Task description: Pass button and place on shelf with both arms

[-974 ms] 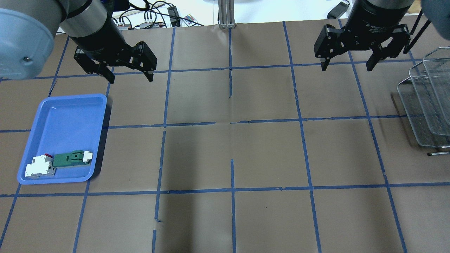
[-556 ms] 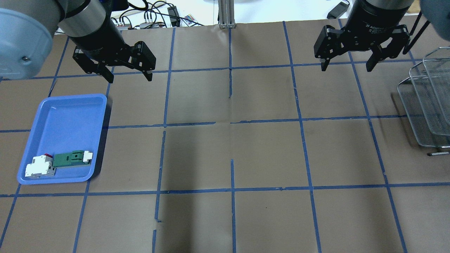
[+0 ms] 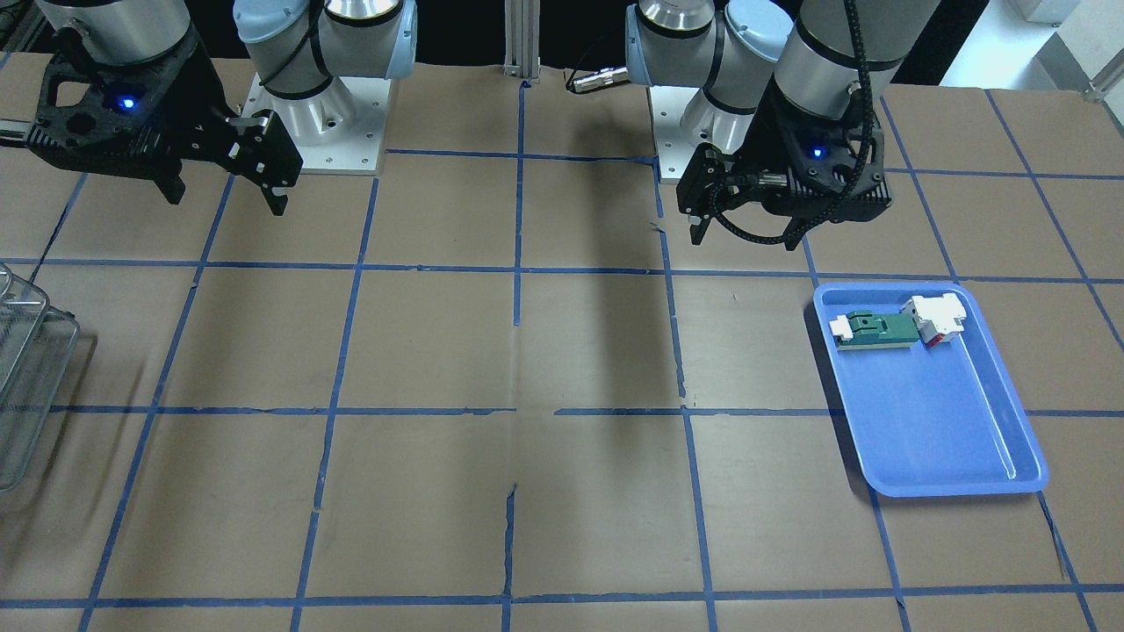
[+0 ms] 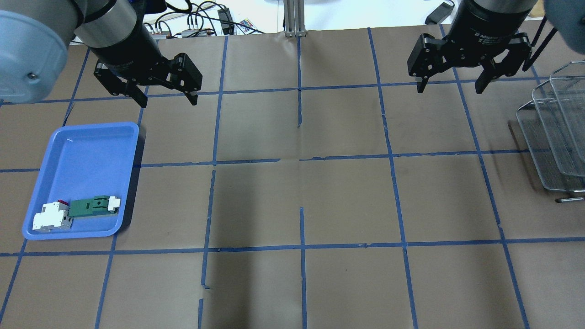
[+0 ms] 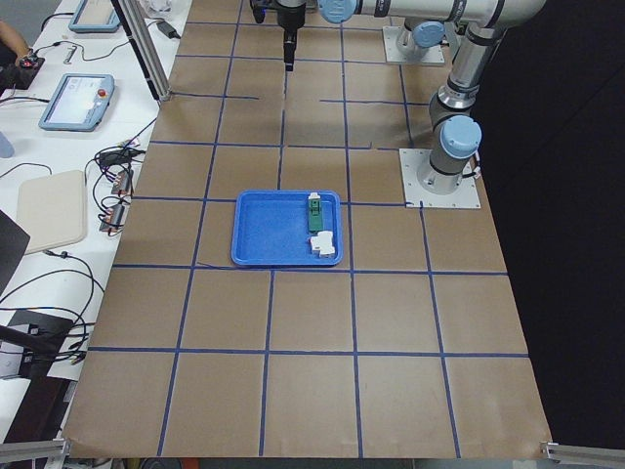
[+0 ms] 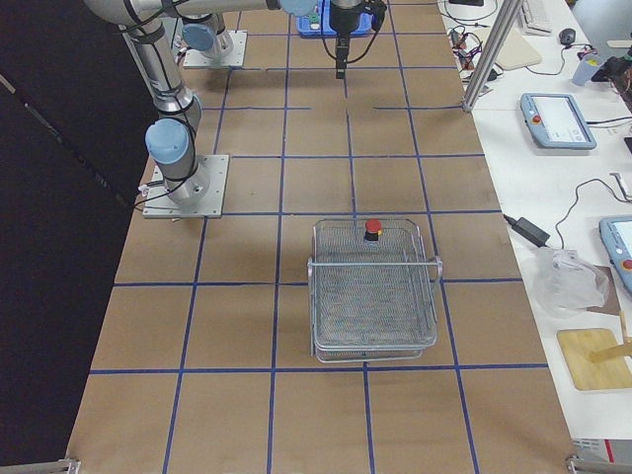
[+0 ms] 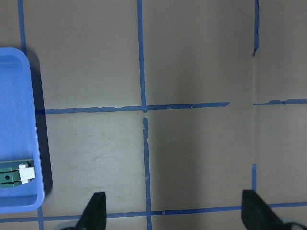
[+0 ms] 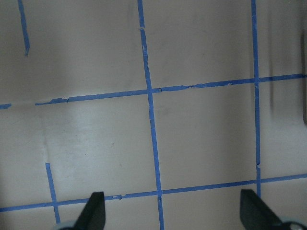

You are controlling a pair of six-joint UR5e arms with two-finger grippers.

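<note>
- A robotics lab: two jointed robot arms (image 5: 456,142) are bolted by metal base plates (image 5: 439,191) onto a wide desk (image 4: 347,201).
- Brown paper covers the desk, marked into squares with blue tape (image 4: 301,246).
- White side benches (image 6: 553,178) hold control tablets (image 6: 558,120) with red knobs, loose cables (image 5: 117,161) and a power brick (image 6: 521,229).
- An aluminium post (image 6: 486,54) stands at the desk's edge.

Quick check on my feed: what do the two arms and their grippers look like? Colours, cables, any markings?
The left arm and right arm are silver-grey tubes with light-blue joint caps. The left gripper and right gripper are black and two-fingered, each with a small blue light. A black cable runs down the left arm. White lettering marks the right gripper's body.
</note>
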